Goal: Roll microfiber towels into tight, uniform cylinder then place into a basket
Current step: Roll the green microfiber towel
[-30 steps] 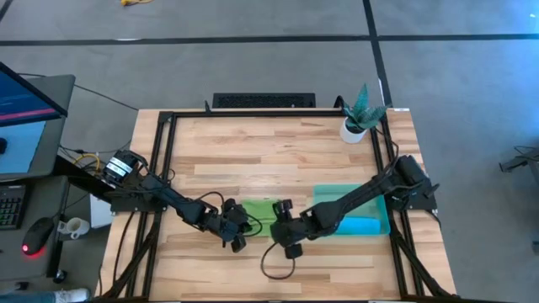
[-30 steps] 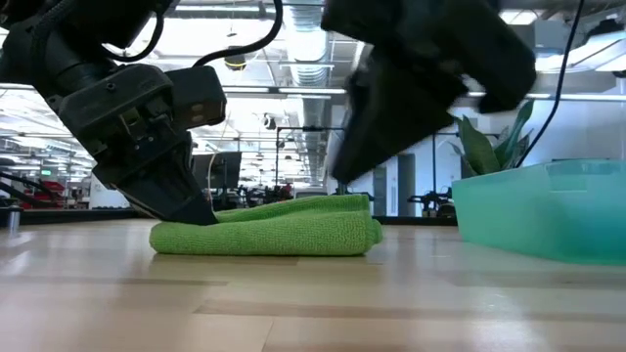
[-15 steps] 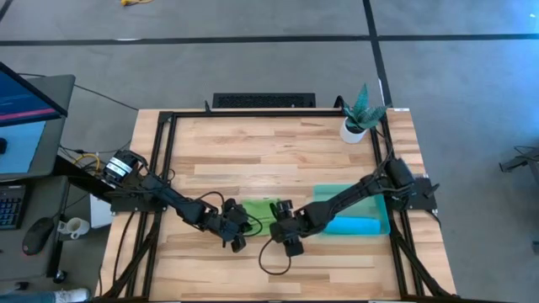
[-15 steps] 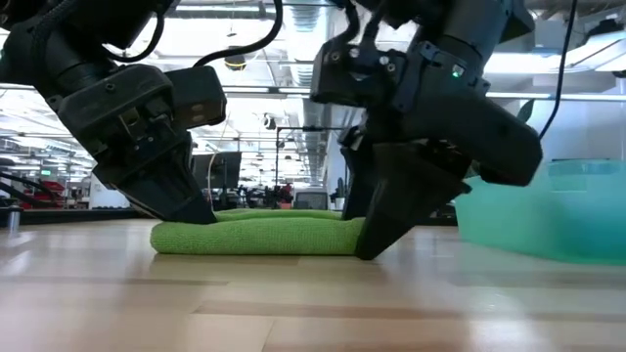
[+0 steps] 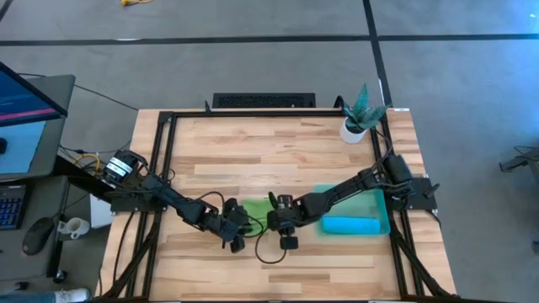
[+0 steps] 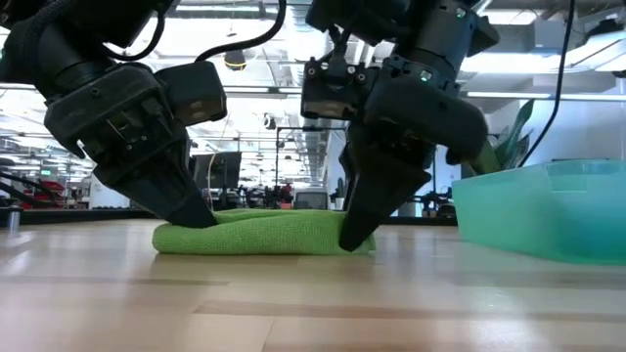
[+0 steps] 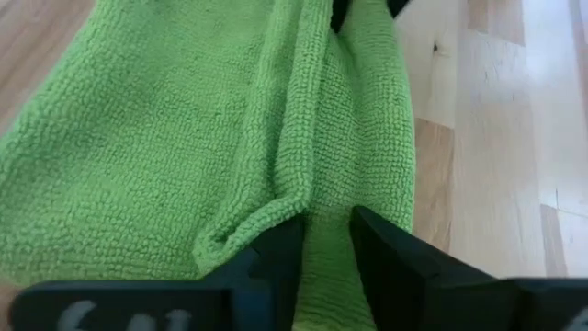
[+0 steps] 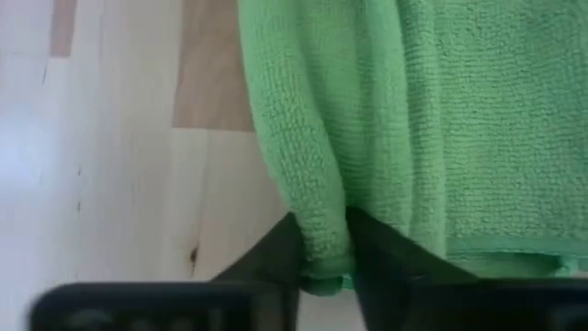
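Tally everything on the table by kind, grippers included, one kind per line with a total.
Towels: 2, the green towel pinched at both ends, the blue towel in the basket
Baskets: 1, the teal basket
Potted plants: 1, the potted plant
Grippers: 2, the left gripper and the right gripper
Total: 6

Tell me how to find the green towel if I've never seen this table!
Look at the wooden table, near its middle, just left of the teal basket. The green towel lies folded flat between the two end effectors, left and right, each pinching one end. It's lime and fuzzy, unlike the blue towel in the basket.
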`<state>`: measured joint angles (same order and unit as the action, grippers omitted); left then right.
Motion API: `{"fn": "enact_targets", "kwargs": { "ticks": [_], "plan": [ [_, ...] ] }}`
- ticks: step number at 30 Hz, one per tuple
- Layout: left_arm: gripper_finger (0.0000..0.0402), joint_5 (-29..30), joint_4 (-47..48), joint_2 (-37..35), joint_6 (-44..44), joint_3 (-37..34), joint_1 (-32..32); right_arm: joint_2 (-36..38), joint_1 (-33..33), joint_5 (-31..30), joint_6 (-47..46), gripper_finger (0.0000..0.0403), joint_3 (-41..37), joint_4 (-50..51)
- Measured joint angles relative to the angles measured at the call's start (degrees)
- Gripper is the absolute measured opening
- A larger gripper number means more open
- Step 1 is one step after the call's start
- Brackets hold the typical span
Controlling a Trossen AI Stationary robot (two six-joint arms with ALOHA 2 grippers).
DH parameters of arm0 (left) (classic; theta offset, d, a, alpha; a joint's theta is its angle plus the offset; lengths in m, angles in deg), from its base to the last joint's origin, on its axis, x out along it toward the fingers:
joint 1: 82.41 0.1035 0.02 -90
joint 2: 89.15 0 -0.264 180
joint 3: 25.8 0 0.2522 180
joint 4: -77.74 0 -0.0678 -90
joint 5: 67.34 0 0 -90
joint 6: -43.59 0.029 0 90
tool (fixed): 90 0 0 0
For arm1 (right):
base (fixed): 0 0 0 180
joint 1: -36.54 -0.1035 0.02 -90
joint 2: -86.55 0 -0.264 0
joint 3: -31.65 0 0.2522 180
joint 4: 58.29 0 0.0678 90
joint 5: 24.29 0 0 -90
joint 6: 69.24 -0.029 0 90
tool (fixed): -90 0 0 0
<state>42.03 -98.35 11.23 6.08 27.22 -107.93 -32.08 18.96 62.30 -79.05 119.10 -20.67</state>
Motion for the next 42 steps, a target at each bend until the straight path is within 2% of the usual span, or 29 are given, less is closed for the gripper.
{"fn": "enact_targets", "kwargs": {
  "ticks": [4,6,10,15,19,24,27,34,39,42],
  "plan": [
    [0.014,0.42,-0.02,0.0,0.0,0.0,0.02,0.11,0.51,2.1,-0.43,0.0039,-0.04,0.11],
    [0.0158,0.33,-0.02,0.0,0.2,0.0,0.02,0.15,0.66,3.15,-0.44,0.0019,-0.04,0.14],
    [0.0174,-0.67,-0.31,-0.02,4.92,0.0,0.02,0.15,0.95,3.49,-0.45,0.0024,-0.04,0.13],
    [0.0173,-0.66,0.53,-1.11,11.57,-0.08,-0.3,0.15,1.3,4.68,-0.43,0.0033,-0.04,-0.03],
    [0.0166,-1.37,3.59,-4.84,14.64,-0.29,-0.56,0.15,1.61,5.3,-0.43,0.0019,-0.04,-0.2],
    [0.0163,-1.21,9.32,-10.17,17.4,-0.24,-2.66,0.15,1.65,5.48,-0.43,0.0027,-0.04,-0.28],
    [0.0163,-1.2,9.2,-11.25,21.65,-0.24,-4.87,0.15,1.65,5.47,-0.43,0.0032,-0.07,-0.32],
    [0.0162,3.57,6.0,-8.14,33.74,-0.09,-7.87,0.15,1.63,5.27,-0.57,0.002,-0.09,-0.42],
    [0.0165,9.25,7.92,-6.49,34.91,1.75,-7.83,0.15,1.61,5.23,-1.69,0.0033,-0.09,-0.46],
    [0.0172,9.21,7.98,-6.45,35.86,2.12,-7.74,0.15,1.63,5.22,-1.74,0.0026,-0.09,-0.44]
  ]
}}
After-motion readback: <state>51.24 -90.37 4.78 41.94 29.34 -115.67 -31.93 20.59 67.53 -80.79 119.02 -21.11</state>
